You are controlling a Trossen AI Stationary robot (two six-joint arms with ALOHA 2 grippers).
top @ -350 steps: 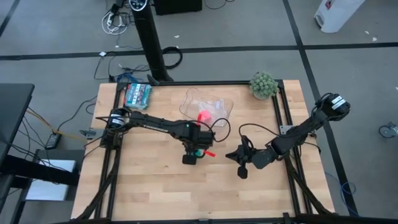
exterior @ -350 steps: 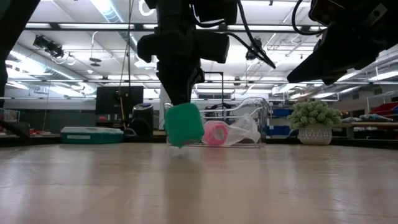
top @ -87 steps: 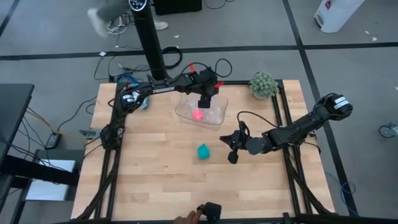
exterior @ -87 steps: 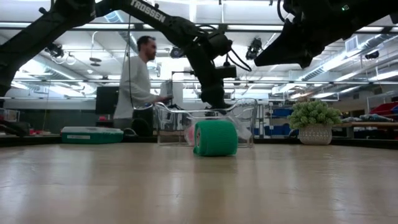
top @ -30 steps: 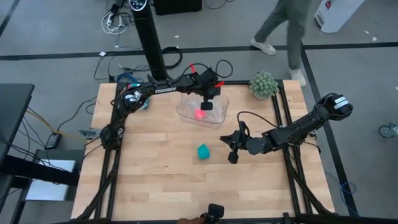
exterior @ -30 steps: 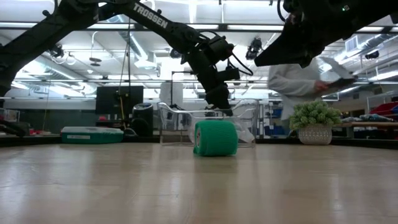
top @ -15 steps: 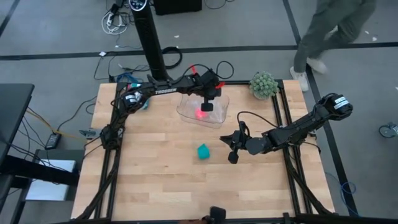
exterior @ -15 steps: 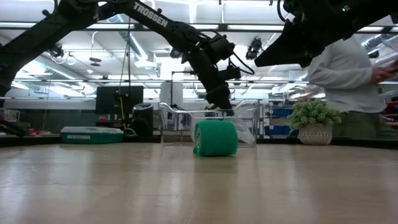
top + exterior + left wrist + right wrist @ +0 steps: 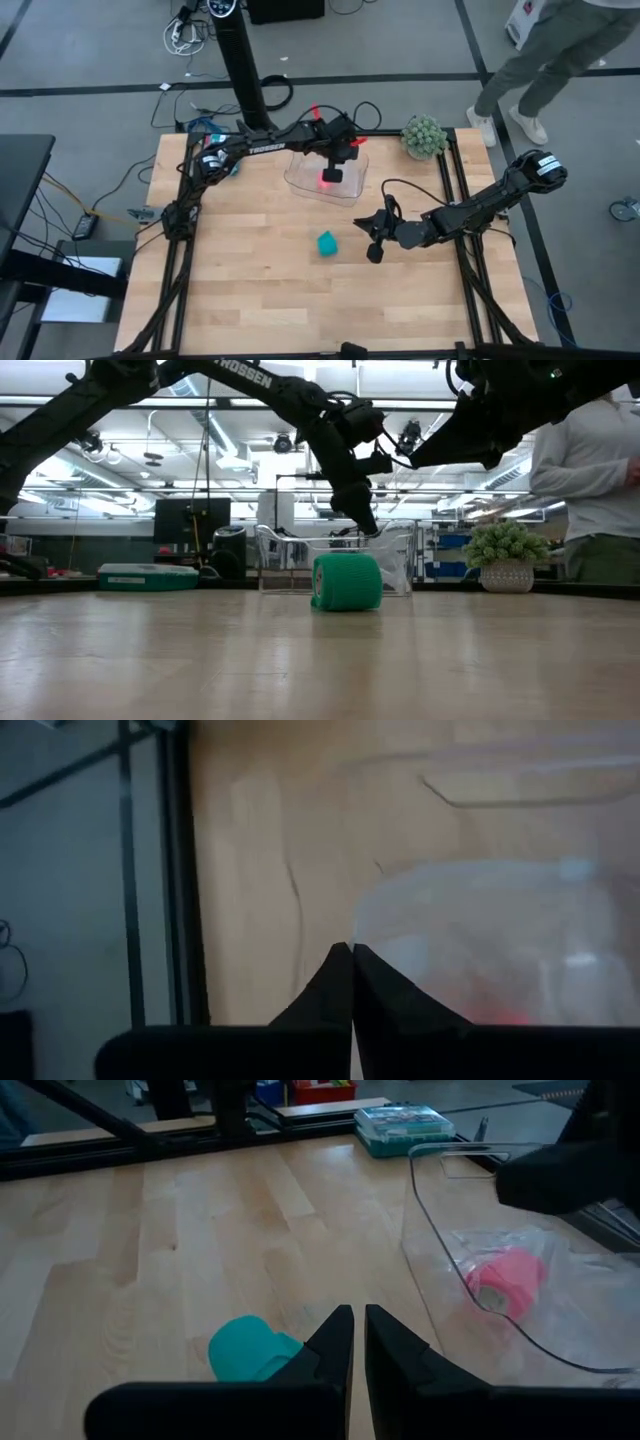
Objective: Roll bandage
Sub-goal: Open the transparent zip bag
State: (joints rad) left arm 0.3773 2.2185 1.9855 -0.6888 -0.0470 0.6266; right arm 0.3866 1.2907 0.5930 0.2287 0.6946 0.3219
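L arm reaches from the desk's (image 9: 240,300) left rail out along the far edge, wrist bent down, left claw (image 9: 332,172) hanging over the clear plastic tray (image 9: 300,180). Fingers are pressed together w/ nothing between them; in the left wrist view the two tips meet in one point above the tray's wall. A pink roll (image 9: 505,1280) shows right under that claw, inside a crumpled clear bag (image 9: 480,1245) in the tray. Whether the tips touch the bag: can't tell.

The bandage (image 9: 326,243) is a compact teal cylinder lying on its side on bare wood, nearer the front than the left claw, well apart from it and outside the tray. In the low view it (image 9: 346,581) sits in front of the tray.

R arm comes in high from the right rail, stretched nearly flat across the desk, right claw (image 9: 372,252) just right of the bandage, not touching. Its fingers are nearly together, thin slit between, empty. From the right wrist view the roll lies just left of the tips.

Teal-patterned packet (image 9: 213,157) at far left corner; potted plant (image 9: 424,134) at far right. A person's legs (image 9: 545,65) on the floor beyond.
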